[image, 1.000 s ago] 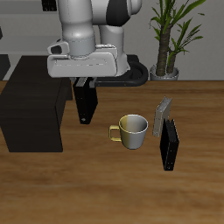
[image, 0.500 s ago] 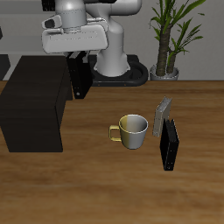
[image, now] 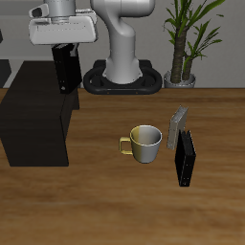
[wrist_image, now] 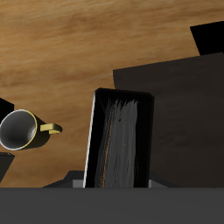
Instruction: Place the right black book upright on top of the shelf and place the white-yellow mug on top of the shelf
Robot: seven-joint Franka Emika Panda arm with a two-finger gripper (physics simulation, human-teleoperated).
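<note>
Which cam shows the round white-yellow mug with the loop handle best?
Exterior view: the round white-yellow mug stands whole and unobstructed on the wooden table, yellow loop handle and whitish inside clear. Wrist view catches the mug from above, at the frame's edge, slightly cut off.

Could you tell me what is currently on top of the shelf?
Nothing rests on the shelf yet. The right black book hangs above it in the gripper; the book covers part of the top in the wrist view.
</note>
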